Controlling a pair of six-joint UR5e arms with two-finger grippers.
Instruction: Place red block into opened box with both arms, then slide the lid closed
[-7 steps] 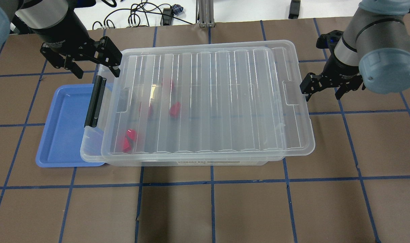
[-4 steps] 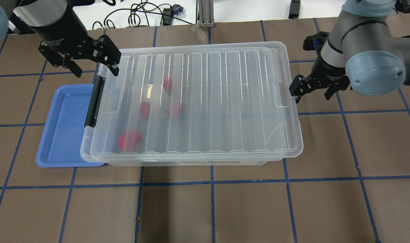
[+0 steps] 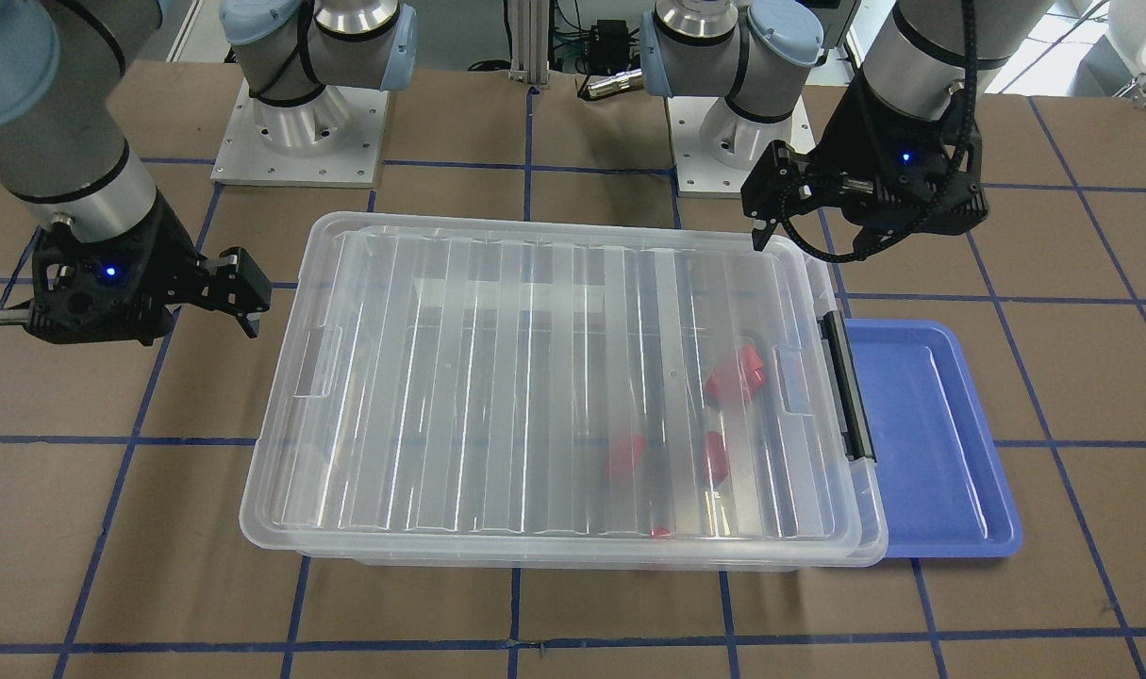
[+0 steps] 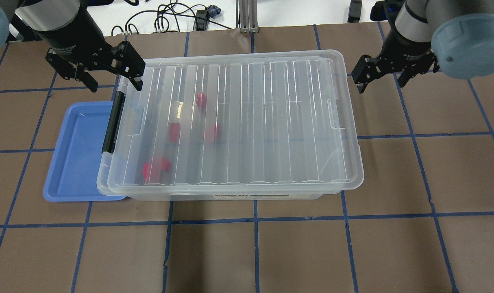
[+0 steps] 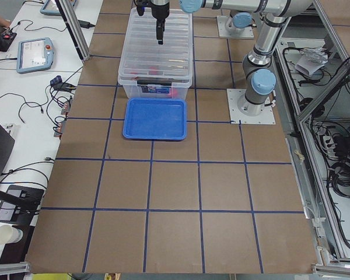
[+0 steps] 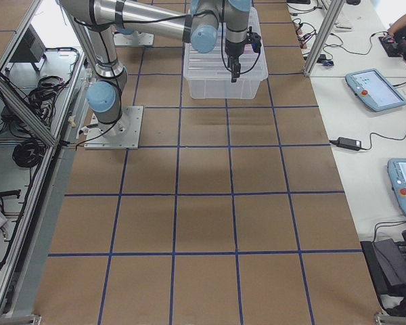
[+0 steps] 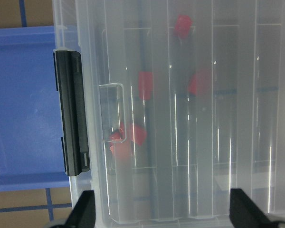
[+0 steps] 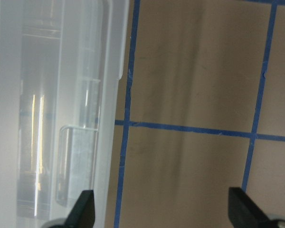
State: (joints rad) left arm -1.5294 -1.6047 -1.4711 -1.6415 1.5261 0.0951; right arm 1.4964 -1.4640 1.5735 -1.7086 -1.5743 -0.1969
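On the brown table (image 4: 255,252), red plastic blocks (image 4: 211,132) lie inside the clear storage box (image 4: 271,196) beneath its ribbed clear lid (image 4: 271,122), left claw (image 4: 116,86) and right claw (image 4: 381,85) spread empty; the slightly offset lid may not seat.

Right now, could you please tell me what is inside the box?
Through the lid, several red blocks lie near the black latch end of the box. The ribbed plastic blurs them, so their exact number and whether any touch cannot be told.
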